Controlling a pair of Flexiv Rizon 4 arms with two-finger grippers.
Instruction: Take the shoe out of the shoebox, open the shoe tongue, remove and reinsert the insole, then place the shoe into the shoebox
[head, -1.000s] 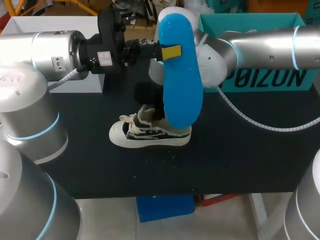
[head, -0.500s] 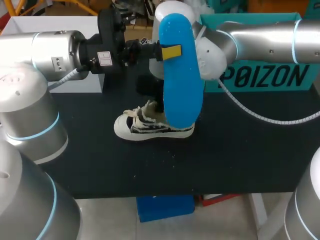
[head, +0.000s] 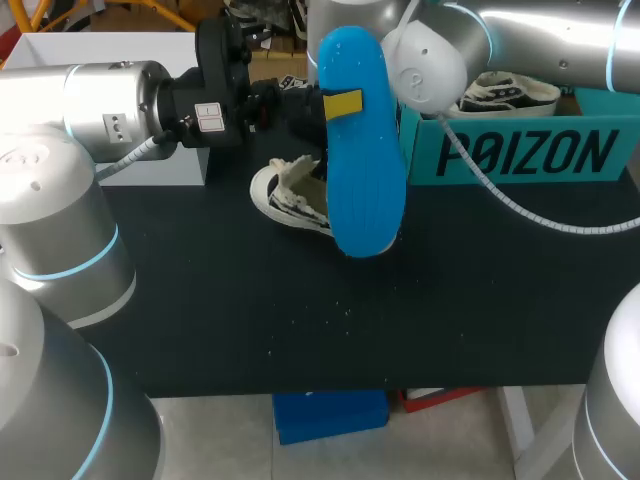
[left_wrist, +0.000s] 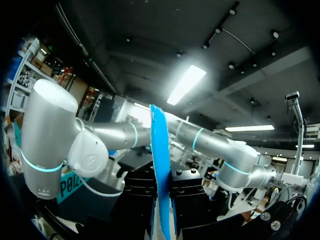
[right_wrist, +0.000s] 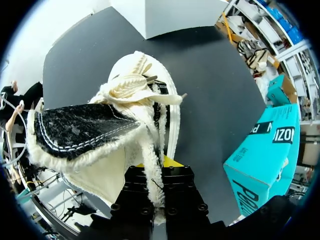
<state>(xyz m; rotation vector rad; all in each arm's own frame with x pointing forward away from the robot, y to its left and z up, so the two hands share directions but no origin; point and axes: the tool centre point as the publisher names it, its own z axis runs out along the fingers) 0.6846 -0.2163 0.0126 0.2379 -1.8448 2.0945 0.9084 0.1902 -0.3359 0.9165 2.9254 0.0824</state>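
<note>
Lifted shoe (head: 287, 192) nears lettered shoebox (head: 520, 155); insole (head: 362, 150) gripped

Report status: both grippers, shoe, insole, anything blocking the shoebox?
Left gripper shut on blue insole, off the table. Right gripper shut on shoe, by its collar. A second shoe lies in the shoebox.

Both arms are thick silver tubes with rounded joints ringed by pale-blue bands (head: 65, 265). The left arm (head: 90, 100) carries a black wrist block (head: 222, 70) with white labels (head: 210, 118). A grey ribbed cable (head: 520, 218) hangs from the right arm (head: 545, 45). The right claw (right_wrist: 159, 167) is black, screw-studded and yellow-tipped.
</note>
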